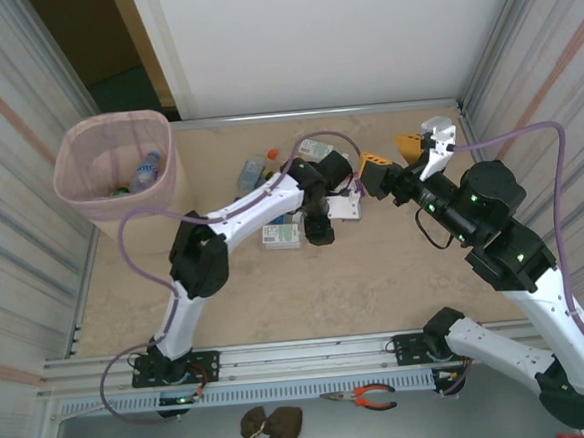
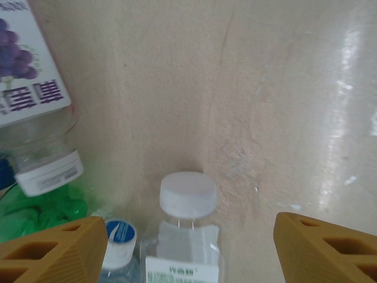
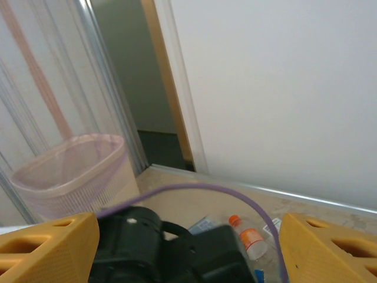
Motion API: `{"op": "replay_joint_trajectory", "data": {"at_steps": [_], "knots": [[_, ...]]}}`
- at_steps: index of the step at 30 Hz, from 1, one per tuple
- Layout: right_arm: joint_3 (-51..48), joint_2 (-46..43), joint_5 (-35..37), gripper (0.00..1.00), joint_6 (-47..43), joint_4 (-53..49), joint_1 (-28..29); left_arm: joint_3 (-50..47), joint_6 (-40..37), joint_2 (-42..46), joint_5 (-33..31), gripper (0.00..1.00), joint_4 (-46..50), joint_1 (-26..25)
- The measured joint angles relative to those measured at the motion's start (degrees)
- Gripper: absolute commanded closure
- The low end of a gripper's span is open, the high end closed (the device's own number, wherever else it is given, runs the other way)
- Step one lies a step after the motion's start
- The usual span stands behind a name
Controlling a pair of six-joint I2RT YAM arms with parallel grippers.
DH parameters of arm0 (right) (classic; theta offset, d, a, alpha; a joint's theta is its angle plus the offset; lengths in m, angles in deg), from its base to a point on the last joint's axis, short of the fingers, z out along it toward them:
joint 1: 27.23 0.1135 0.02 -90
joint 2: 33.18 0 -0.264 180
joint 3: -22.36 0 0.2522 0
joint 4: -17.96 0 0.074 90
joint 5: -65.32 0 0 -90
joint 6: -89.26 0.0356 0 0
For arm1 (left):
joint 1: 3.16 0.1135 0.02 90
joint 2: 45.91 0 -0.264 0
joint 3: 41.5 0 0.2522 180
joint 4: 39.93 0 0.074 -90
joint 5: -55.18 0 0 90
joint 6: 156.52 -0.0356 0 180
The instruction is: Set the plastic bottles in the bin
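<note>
Top view gives the layout. The bin (image 1: pixel 113 166) stands upright at the far-left corner of the table (image 1: pixel 377 283), with a blue-label bottle (image 1: pixel 146 171) lying inside. The other plastic bottles (image 1: pixel 281 235) sit in a loose cluster mid-table, well apart from the bin and partly under the left arm's wrist.

Left wrist view shows what the top view hides. The left gripper (image 2: pixel 189 236) is spread wide, orange fingers (image 2: pixel 53 250) either side of a white-capped bottle (image 2: pixel 187 193); no contact visible, nothing gripped. That bottle lies flat, long axis running away from the camera, cap at the far end. Just left of it are a small bottle with a blue-and-white cap (image 2: pixel 119 233), a green bottle (image 2: pixel 41 209) and a grape-label bottle (image 2: pixel 29 65) lying at an angle, its print upside down to the camera.

The right gripper (image 1: pixel 390 150) is beside the cluster, pointing toward the bin side, jaws wide apart, holding nothing. Its wrist view catches the bin's ribbed pink wall and an orange-capped bottle (image 3: pixel 247 236) lying past the left arm's black wrist, cap toward the far wall.

The tabletop is pale beige and glossy. There are ribbed translucent panels on both sides, a white panel behind and a dark gap at the far left. Pliers (image 1: pixel 365 397) and a brown lump (image 1: pixel 269 424) lie on the near ledge.
</note>
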Motion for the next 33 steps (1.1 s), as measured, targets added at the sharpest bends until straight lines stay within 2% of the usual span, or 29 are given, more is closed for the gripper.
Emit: {"op": "replay_joint_trajectory", "data": {"at_steps": [13,19,22,29,33], "knots": [[0.6,0.2,0.2,0.21,0.0,-0.9,-0.4,2.1,1.3,-9.3,-2.2,0.27,1.8,-0.5],[0.6,0.5,0.2,0.21,0.0,-0.9,-0.4,2.0,1.9,-10.7,-3.0,0.40,1.8,-0.5],[0.6,0.5,0.2,0.21,0.0,-0.9,-0.4,2.0,2.0,-10.7,-3.1,0.44,1.8,-0.5],[0.6,0.5,0.2,0.21,0.0,-0.9,-0.4,1.3,2.0,-10.7,-3.4,0.42,1.8,0.2],[0.6,0.5,0.2,0.21,0.0,-0.9,-0.4,0.7,2.0,-10.7,-3.8,0.45,1.7,0.9]]}}
